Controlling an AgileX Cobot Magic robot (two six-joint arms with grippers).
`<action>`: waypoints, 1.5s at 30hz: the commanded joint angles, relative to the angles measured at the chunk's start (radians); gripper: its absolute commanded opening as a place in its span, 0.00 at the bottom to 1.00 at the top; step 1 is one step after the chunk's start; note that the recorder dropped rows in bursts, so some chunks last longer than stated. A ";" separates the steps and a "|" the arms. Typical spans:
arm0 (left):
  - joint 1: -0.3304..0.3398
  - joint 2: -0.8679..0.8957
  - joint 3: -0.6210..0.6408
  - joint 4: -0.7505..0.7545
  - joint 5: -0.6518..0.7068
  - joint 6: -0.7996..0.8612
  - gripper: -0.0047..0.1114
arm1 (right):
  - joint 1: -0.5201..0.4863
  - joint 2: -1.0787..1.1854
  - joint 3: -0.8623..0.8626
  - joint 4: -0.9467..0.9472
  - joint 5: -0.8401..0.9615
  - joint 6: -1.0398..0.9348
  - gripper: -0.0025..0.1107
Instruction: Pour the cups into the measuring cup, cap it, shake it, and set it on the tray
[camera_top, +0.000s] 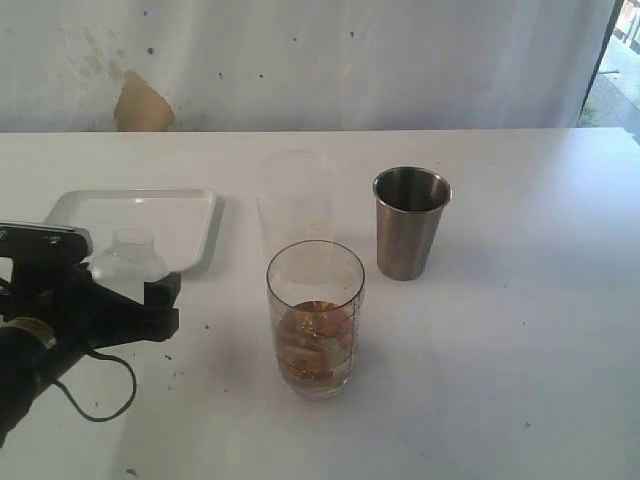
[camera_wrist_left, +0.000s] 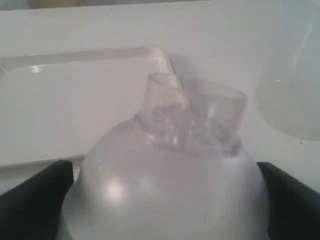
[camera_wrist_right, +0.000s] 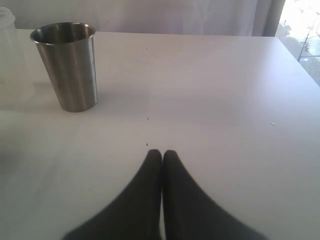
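The clear measuring cup (camera_top: 315, 318), with printed marks, stands at the front centre holding brown contents. Behind it and to the right is the steel tumbler (camera_top: 411, 222) (camera_wrist_right: 67, 65), upright. At the left lies the white tray (camera_top: 180, 215) (camera_wrist_left: 50, 110). My left gripper (camera_top: 110, 272) (camera_wrist_left: 165, 200) hovers at the tray's near edge, holding a translucent domed cap (camera_top: 128, 255) (camera_wrist_left: 170, 165) with a short spout. My right gripper (camera_wrist_right: 162, 154) is shut and empty above bare table, short of the tumbler; it is not in the exterior view. The wooden cup is out of view.
A frosted plastic cup (camera_top: 295, 200) (camera_wrist_left: 292, 90) (camera_wrist_right: 10, 60) stands just behind the measuring cup, between the tray and the steel tumbler. A black cable (camera_top: 100, 395) trails from the left arm. The white table ends at a wall behind.
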 joint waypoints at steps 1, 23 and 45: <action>0.000 0.032 -0.017 0.014 -0.060 -0.014 0.82 | -0.004 -0.005 0.005 0.000 -0.008 0.004 0.02; 0.000 -0.100 -0.017 0.009 -0.008 0.119 0.82 | -0.004 -0.005 0.005 0.000 -0.008 0.030 0.02; -0.002 -0.441 -0.406 -1.232 0.133 1.878 0.81 | -0.004 -0.005 0.005 0.000 -0.008 0.021 0.02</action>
